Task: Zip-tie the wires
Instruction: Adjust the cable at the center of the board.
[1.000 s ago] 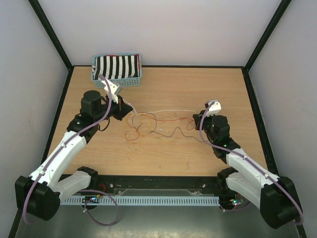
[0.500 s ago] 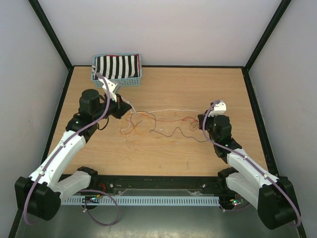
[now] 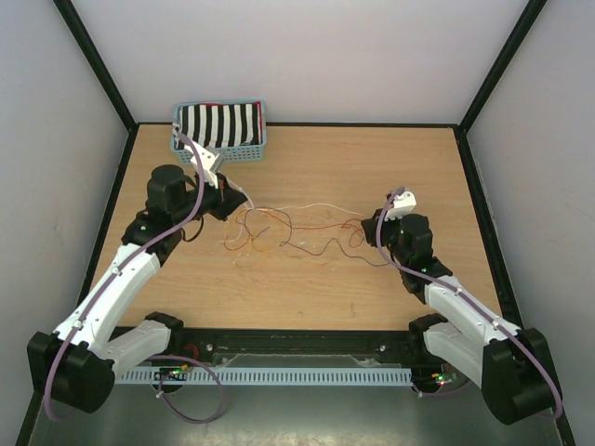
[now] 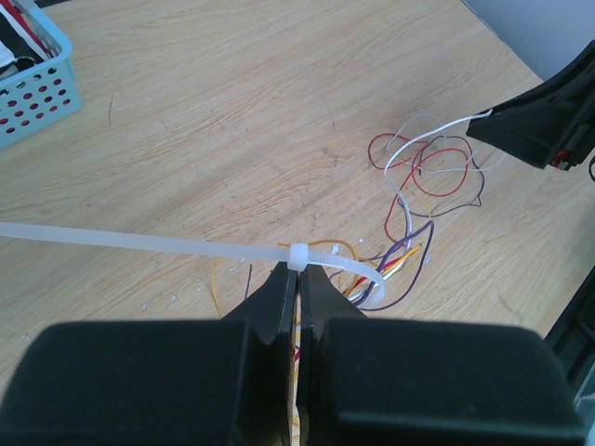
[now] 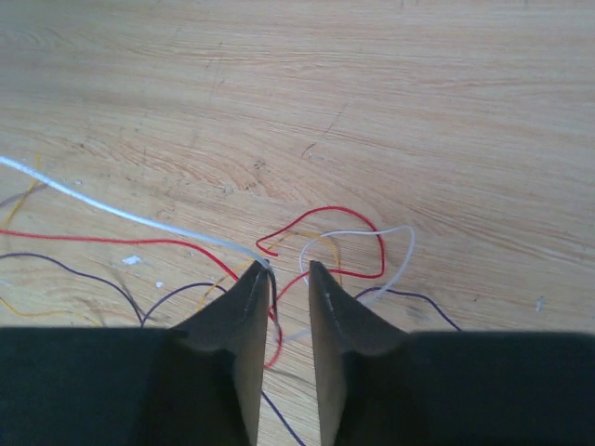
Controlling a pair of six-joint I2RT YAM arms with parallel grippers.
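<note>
Nearest the arm bases, the table [image 3: 307,288] is bare wood. The wires [image 3: 265,232] lie on it as a loose tangle of orange, red, dark and white strands, stretched out between the two grippers.

The left gripper [image 4: 297,279] is at the left end of the tangle with its fingers pressed together. Its tips meet directly under the head of a clear zip tie [image 4: 297,255], and it grips the tie there. The tie's loop curls to the right around a gathered bunch of strands, touching them. Its long tail runs left, lifted off the wood.

The right gripper [image 5: 288,271] is at the right end of the tangle with its fingers a little apart. A red strand passes through the gap. A white strand ends against the tip of the finger on the left of the right wrist view.

Only the left wrist view shows the zip tie's head and loop clearly. In the overhead view the tie shows only as a pale sliver beside the left gripper. Only the right wrist view shows the gap between the right fingers. The overhead view alone shows the full spread of the wires, with loops bunched toward the left and a few long strands reaching right.

At the far left corner, well apart from the wires, is a blue basket [image 3: 232,150] holding a black-and-white striped cloth [image 3: 218,124]. Nothing lies between the grippers except the wires.
</note>
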